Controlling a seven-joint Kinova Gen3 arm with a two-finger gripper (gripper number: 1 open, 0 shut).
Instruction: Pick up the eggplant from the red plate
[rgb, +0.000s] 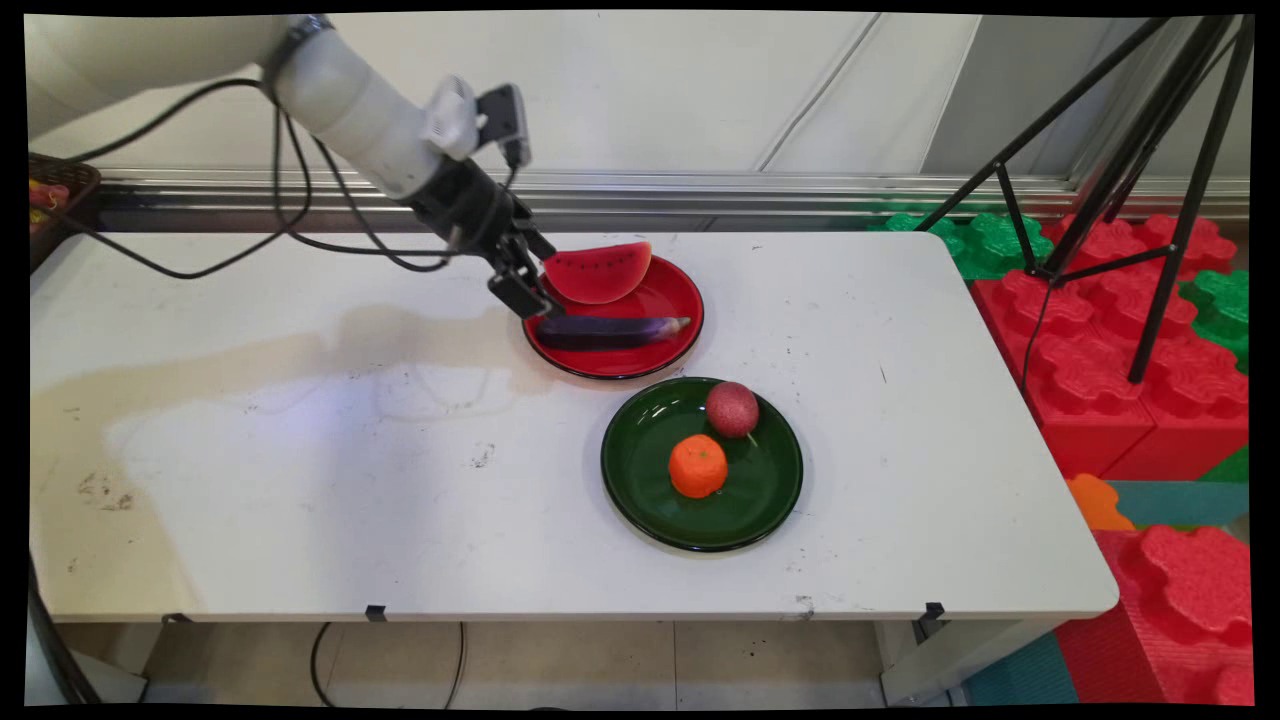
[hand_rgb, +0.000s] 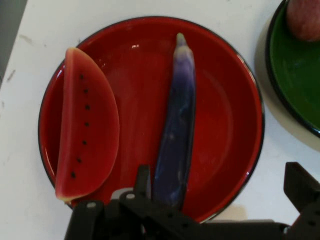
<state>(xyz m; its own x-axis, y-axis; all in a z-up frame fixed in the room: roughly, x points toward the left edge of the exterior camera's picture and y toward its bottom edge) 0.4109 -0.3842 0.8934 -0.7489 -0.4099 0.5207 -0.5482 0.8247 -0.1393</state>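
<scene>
A red plate (rgb: 668, 290) (hand_rgb: 225, 110) at the table's back middle carries a purple eggplant (rgb: 610, 331) (hand_rgb: 177, 130) and a watermelon slice (rgb: 598, 272) (hand_rgb: 87, 130). My gripper (rgb: 533, 283) (hand_rgb: 220, 182) hangs open just over the plate's left rim, above the eggplant's blunt end. In the hand view that end lies between the fingers, close to the left finger (hand_rgb: 143, 181), while the right finger (hand_rgb: 300, 185) stands well off beyond the plate's rim. Nothing is held. The watermelon slice lies just outside the left finger.
A green plate (rgb: 640, 480) (hand_rgb: 295, 85) in front of the red one holds an orange (rgb: 698, 466) and a dark red round fruit (rgb: 732, 408) (hand_rgb: 304, 17). A black tripod (rgb: 1130, 180) and red and green foam blocks (rgb: 1090, 340) stand off the table's right end.
</scene>
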